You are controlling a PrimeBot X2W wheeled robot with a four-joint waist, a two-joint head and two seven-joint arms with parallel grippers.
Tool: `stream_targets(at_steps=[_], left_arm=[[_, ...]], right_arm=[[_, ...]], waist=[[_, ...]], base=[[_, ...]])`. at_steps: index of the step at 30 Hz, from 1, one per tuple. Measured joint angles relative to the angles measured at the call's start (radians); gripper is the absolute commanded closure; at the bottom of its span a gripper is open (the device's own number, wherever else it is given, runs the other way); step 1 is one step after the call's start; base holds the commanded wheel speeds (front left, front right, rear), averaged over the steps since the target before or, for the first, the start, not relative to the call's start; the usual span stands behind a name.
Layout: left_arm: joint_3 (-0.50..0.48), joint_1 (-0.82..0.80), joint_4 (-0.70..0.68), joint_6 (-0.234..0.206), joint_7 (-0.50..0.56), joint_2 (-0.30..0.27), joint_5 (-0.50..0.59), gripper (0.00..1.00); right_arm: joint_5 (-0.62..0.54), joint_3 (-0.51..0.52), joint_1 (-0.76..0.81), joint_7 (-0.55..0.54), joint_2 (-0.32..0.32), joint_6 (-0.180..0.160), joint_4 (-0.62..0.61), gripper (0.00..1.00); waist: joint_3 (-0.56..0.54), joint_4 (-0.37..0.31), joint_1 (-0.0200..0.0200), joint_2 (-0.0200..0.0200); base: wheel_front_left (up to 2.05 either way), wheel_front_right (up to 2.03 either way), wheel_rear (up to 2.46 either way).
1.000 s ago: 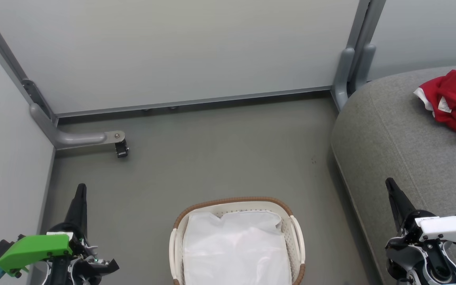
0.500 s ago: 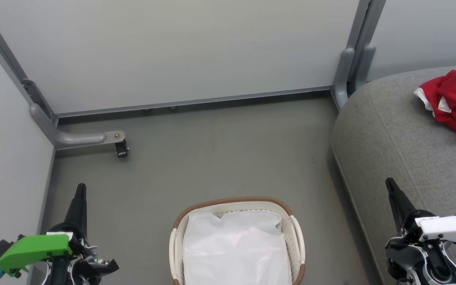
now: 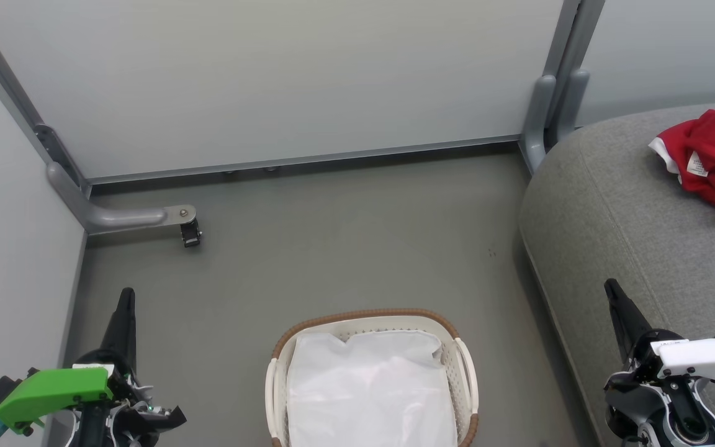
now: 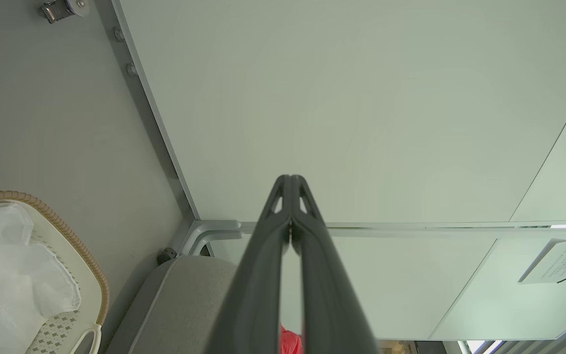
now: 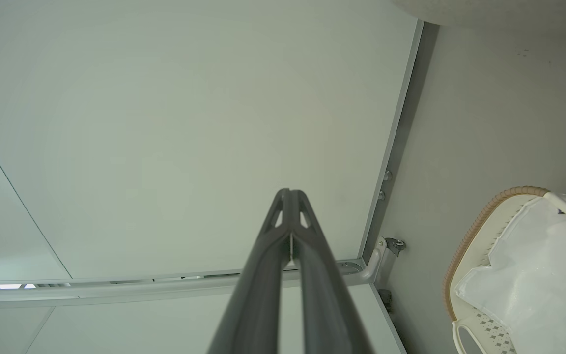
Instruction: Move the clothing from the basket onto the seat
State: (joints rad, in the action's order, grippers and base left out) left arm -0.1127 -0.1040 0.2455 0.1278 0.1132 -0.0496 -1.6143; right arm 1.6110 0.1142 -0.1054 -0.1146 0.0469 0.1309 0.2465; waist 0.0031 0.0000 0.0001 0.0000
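Clothing (image 3: 714,155): red heap with white trim and a small white tag. It lies on the seat (image 3: 630,211) at the upper right of the frame and is cut by the right edge.

Basket (image 3: 367,315): bottom centre of the head view, standing on the floor (image 3: 332,248). It is near the seat's rounded front edge, with a strip of floor between. Inside, the plain white liner (image 3: 370,391) lies bare and rumpled. The basket's lower end is cropped by the frame, so I cannot vouch for that part.

Left pincer (image 3: 126,301): lower left, fingers brought tip to tip, nothing between them. The left wrist view confirms the tips meet.

Right pincer (image 3: 613,292): lower right, over the seat's front edge, likewise closed and empty.

Both point up the frame and flank the basket, well apart from it and from the clothing.

Judgement: the pose reads as parked, with the arms held clear on either side because the basket offers nothing to pick. The task appears complete or nearly so, subject to the basket's hidden end.
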Motion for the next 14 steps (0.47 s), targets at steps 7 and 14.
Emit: stream_targets(at_steps=[7, 14], left_arm=[[0.000, 0.000, 0.000, 0.000, 0.000, 0.000, 0.000, 1.00], [-0.001, 0.000, 0.000, 0.000, 0.000, 0.000, 0.000, 1.00]], right_arm=[[0.000, 0.000, 0.000, 0.000, 0.000, 0.000, 0.000, 1.00], [0.000, 0.000, 0.000, 0.000, 0.000, 0.000, 0.000, 1.00]], waist=[[0.000, 0.000, 0.0000, 0.0000], [0.000, 0.000, 0.0000, 0.0000]], base=[[0.00, 0.00, 0.00], [0.00, 0.00, 0.00]])
